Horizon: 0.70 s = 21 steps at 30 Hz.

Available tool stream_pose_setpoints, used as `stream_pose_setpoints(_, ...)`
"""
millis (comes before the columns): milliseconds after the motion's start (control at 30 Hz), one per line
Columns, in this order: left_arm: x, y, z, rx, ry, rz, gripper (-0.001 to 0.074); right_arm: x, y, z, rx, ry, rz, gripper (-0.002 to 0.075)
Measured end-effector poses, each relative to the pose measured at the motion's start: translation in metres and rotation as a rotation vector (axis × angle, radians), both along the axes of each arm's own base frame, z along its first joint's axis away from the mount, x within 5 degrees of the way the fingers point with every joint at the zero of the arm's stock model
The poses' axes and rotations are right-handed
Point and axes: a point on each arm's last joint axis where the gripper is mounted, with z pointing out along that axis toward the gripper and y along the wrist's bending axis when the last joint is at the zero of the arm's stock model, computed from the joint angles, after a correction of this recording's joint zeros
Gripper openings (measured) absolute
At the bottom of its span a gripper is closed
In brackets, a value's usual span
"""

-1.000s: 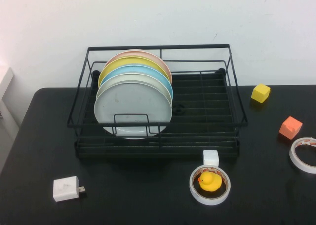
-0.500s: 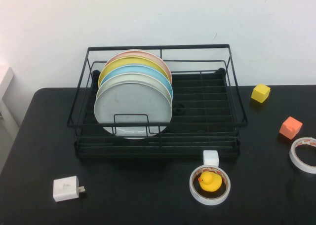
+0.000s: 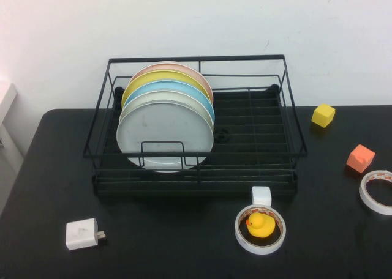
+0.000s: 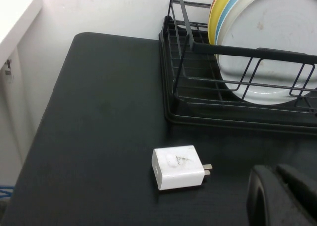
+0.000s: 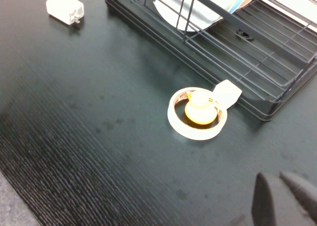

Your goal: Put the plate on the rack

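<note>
The pale grey-white plate [image 3: 164, 131] stands upright at the front of a row of several plates in the left half of the black wire rack [image 3: 196, 59]. It also shows in the left wrist view [image 4: 267, 52] and the right wrist view [image 5: 188, 8]. Neither gripper shows in the high view. My left gripper [image 4: 275, 169] is shut and empty, high over the table near the white charger, in front of the rack's left corner. My right gripper [image 5: 275, 175] is shut and empty, above the table in front of the rack [image 5: 277, 52].
A white charger [image 3: 81, 234] lies at the front left. A tape roll [image 3: 273, 244] with a yellow duck [image 3: 261, 225] inside and a small white block [image 3: 261, 195] sit before the rack. A yellow cube [image 3: 323, 115], an orange cube [image 3: 360, 158] and another tape roll [image 3: 367, 196] are at the right.
</note>
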Motion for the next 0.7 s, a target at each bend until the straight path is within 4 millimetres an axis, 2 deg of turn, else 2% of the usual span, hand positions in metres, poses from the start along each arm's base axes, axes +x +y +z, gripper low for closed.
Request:
stream_pose_setpoints(267, 0.000, 0.000, 0.000, 0.000, 0.001, 0.000, -0.0001, -0.001, -0.001, 0.000, 0.003, -0.007, -0.002, -0.0002)
stream_pose_setpoints(433, 0.000, 0.000, 0.000, 0.000, 0.002, 0.000, -0.0001, -0.007, -0.009, 0.001, -0.037, -0.129, -0.071, -0.0002)
stream_pose_setpoints(567, 0.000, 0.000, 0.000, -0.004, 0.003, 0.001, -0.0001, -0.006, -0.016, -0.015, -0.047, -0.211, -0.219, -0.0002)
stream_pose_setpoints(700, 0.000, 0.000, 0.000, -0.004, 0.003, 0.001, -0.0001, 0.000, -0.021, -0.044, -0.053, -0.235, -0.360, -0.0002)
